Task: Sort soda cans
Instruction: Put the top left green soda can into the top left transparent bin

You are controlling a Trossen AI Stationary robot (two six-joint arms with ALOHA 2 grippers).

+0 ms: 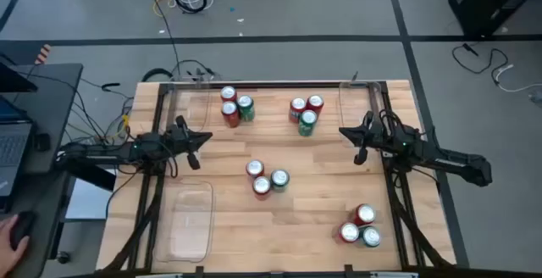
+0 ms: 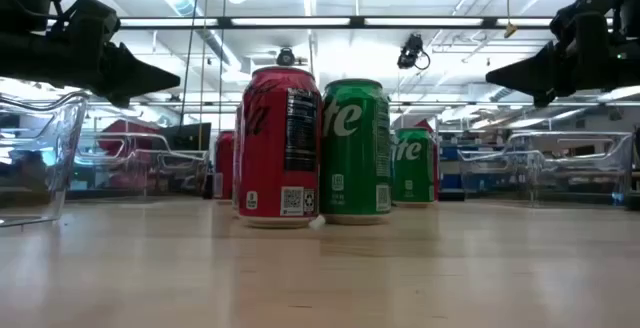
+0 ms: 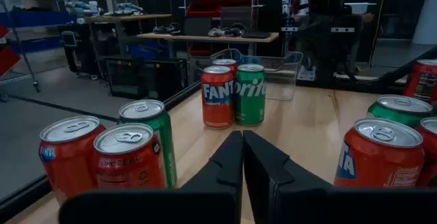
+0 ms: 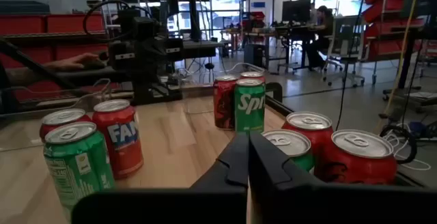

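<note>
Soda cans with red or green bodies and silver tops stand upright on their bases in four groups of three: far left (image 1: pixel 235 107), far right (image 1: pixel 306 113), middle (image 1: pixel 266 179) and near right (image 1: pixel 360 225). My left gripper (image 1: pixel 206 137) hovers shut above the table's left part, pointing right, between the far-left and middle groups (image 3: pixel 242 142). My right gripper (image 1: pixel 345 133) hovers shut at the right, pointing left, beside the far-right group (image 4: pixel 247 149). In the low view both shut tips (image 2: pixel 165 76) (image 2: pixel 495 73) hang to either side of the middle cans (image 2: pixel 280 148).
A clear plastic tray (image 1: pixel 188 219) lies at the near left. Two more clear trays stand at the far left (image 1: pixel 182 100) and far right (image 1: pixel 360 98). Bare wood lies between the can groups. A person's hand (image 1: pixel 13 227) rests on a desk left of the table.
</note>
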